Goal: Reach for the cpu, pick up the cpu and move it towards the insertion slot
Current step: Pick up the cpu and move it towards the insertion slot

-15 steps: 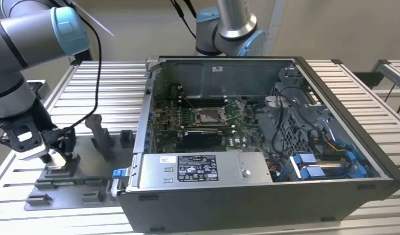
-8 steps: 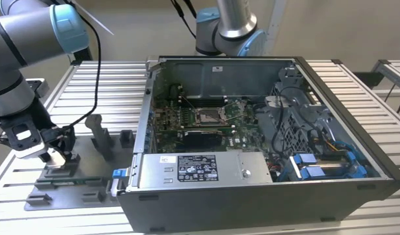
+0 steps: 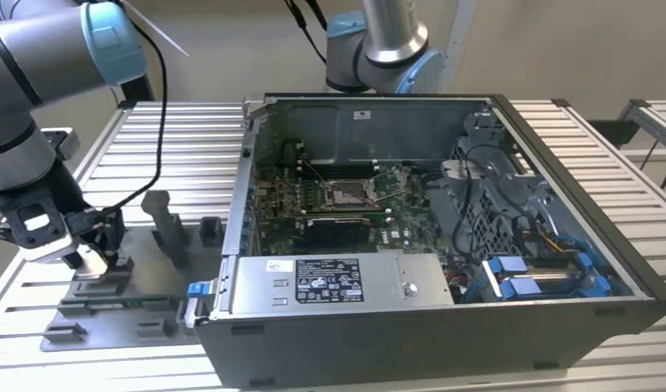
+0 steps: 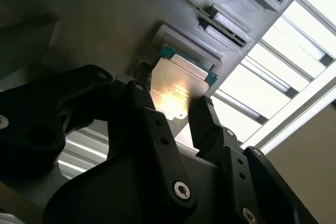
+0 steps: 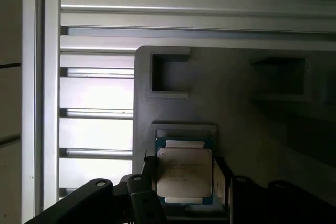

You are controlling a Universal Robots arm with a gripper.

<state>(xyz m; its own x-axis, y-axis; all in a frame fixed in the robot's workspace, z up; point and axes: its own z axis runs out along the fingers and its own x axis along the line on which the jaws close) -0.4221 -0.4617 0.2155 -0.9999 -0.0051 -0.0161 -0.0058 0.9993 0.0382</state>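
Note:
The cpu [image 5: 185,174] is a thin square chip with a pale silvery top and a green rim. It lies at a shallow recess of the grey fixture plate [image 5: 236,93]. My gripper [image 5: 186,169] has one black finger against each of two opposite edges and is shut on the chip. In the second wrist view the cpu [image 4: 178,80] sits between the fingers [image 4: 142,98] with light glaring off its top. Whether it has left the recess I cannot tell. In the exterior view my gripper [image 3: 88,261] hangs low over the plate [image 3: 115,314] at the left. The insertion slot [image 3: 344,192] is on the motherboard inside the open computer case [image 3: 420,327].
The plate carries raised grey blocks [image 3: 164,224] and empty pockets [image 5: 169,72]. The case's wall [image 3: 244,188] stands between plate and motherboard. A second arm's base [image 3: 377,49] rises behind the case. Ribbed aluminium table slats [image 3: 180,139] surround everything.

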